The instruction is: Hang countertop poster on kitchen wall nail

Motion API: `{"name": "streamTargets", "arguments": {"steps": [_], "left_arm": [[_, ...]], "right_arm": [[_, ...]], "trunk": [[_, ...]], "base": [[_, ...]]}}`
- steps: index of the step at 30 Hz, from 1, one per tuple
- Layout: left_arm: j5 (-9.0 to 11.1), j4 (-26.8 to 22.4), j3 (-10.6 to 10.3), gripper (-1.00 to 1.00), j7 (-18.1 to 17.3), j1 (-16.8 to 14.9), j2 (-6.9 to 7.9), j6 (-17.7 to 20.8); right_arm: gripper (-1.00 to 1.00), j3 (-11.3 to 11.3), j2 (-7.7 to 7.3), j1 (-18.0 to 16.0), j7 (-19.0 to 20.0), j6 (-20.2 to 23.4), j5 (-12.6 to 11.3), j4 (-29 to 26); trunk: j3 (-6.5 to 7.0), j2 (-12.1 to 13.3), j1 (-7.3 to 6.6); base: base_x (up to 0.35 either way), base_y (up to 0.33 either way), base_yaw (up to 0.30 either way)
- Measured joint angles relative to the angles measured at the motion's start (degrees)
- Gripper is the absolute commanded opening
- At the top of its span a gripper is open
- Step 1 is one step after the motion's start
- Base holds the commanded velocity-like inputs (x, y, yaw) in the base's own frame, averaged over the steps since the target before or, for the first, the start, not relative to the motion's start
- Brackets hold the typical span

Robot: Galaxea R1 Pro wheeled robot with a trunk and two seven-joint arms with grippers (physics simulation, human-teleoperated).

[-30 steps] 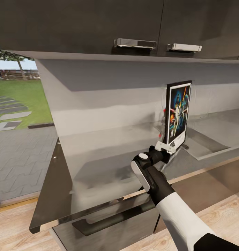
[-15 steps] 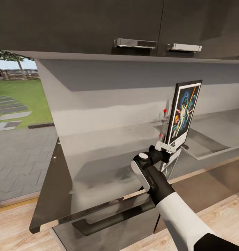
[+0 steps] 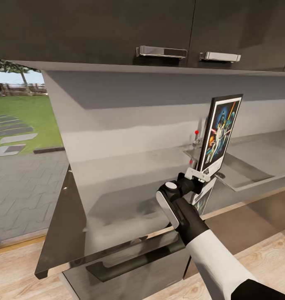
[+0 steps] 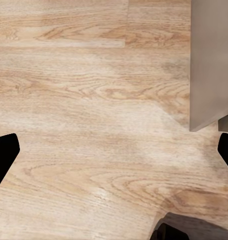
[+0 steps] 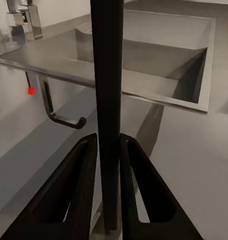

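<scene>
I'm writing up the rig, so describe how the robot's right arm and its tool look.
In the head view the right arm has a white sleeve-like forearm, a black glove-like wrist section and a white oval joint cover with a round grey cap. The right tool has a pale bracket; in the right wrist view its fingers are black, tapering wedges.

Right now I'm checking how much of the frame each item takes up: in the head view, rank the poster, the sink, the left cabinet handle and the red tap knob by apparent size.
1. sink, though cut off by the frame edge
2. poster, nearer the camera, so its rank is unsure
3. left cabinet handle
4. red tap knob
</scene>
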Motion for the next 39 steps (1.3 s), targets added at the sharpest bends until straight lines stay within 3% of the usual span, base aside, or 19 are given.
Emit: {"name": "streamTargets", "arguments": {"steps": [9,39], "left_arm": [[0.0,0.0,0.0,1.0,0.0,0.0,0.0,0.0],[0.0,0.1,0.0,1.0,0.0,0.0,0.08,0.0]], "right_arm": [[-1.0,0.0,0.0,0.0,0.0,0.0,0.0,-0.2],[-1.0,0.2,0.0,0.0,0.0,0.0,-0.1,-0.9]], "trunk": [[0.0,0.0,0.0],[0.0,0.0,0.0]], "base": [[-0.007,0.0,0.0],[-0.145,0.0,0.001]]}}
